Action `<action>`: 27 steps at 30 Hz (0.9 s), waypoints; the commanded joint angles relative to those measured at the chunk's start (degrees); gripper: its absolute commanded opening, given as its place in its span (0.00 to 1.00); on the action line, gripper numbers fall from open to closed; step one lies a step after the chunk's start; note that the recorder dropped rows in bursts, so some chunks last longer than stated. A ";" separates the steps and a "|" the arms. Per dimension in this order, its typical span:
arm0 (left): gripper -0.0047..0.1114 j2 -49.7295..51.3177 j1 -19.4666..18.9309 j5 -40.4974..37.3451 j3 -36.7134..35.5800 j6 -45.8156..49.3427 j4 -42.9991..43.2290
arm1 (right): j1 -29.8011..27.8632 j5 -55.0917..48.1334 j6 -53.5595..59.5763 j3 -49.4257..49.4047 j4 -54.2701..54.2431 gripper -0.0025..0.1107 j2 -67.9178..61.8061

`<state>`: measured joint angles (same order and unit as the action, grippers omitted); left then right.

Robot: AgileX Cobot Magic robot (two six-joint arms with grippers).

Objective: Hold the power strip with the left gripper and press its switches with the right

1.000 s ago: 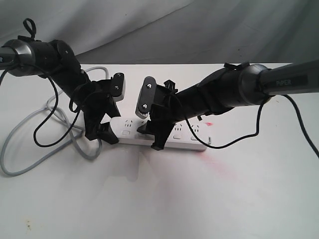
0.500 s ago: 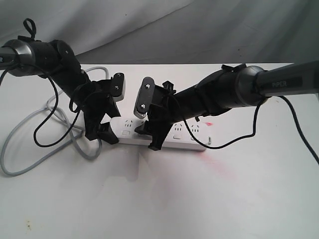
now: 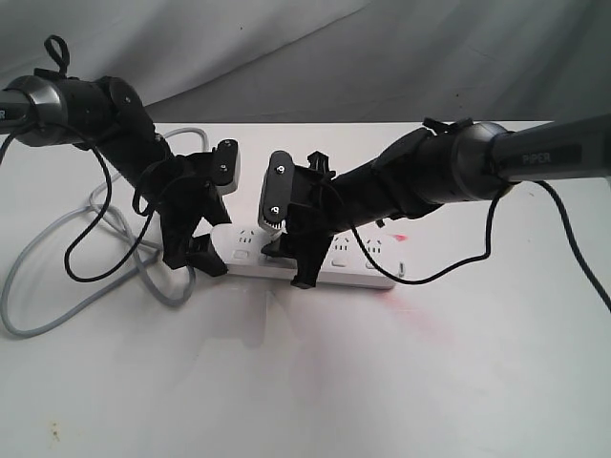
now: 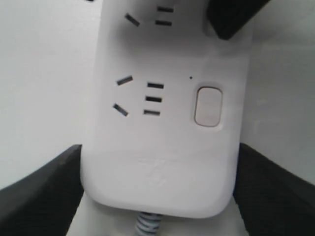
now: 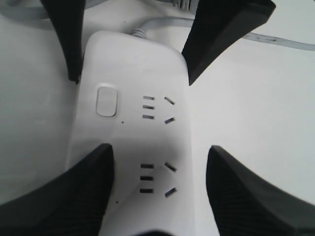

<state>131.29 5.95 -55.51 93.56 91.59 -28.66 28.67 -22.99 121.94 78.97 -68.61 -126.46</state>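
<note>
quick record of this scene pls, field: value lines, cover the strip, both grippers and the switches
surface: white table
power strip: lies flat, sockets up
cord: leaves the end held by the left gripper
left gripper: jaws against both long sides of the strip's cord end
right gripper: jaws open, one finger over the strip at the second switch, the other past its far edge
first switch: uncovered
second switch: hidden under a right gripper finger
pressed or not: cannot tell
</note>
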 commanded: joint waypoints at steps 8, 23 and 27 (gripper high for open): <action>0.64 0.09 -0.01 1.56 -0.07 0.15 1.36 | -0.09 0.97 0.80 -1.20 1.90 0.49 3.35; 0.64 0.09 -0.01 1.56 -0.07 0.15 1.36 | -2.70 -0.11 -2.02 -6.89 3.54 0.49 8.32; 0.64 0.09 -0.01 1.56 -0.07 0.15 1.36 | -2.77 0.09 -2.02 -6.89 3.54 0.49 8.22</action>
<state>131.29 5.95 -55.51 93.56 91.59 -28.66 26.31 -23.14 119.99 72.40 -65.17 -118.63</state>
